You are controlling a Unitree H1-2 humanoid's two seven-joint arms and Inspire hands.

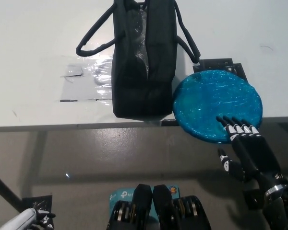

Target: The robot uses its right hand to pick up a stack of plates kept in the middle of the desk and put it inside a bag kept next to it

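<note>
A blue stack of plates (216, 104) lies on the white desk (38, 43), its near edge hanging over the desk's front edge. A black bag (144, 57) with two loop handles stands just left of it, touching or nearly touching the plates. My black right hand (245, 146) is open at the near rim of the plates, fingertips above the rim and the palm below the desk edge. Only a small part of my white left hand (31, 219) shows at the bottom left corner.
Clear tape or plastic film (86, 79) is stuck on the desk left of the bag. A black mat (221, 66) lies under the far side of the plates. Below the desk edge is grey floor (110, 153).
</note>
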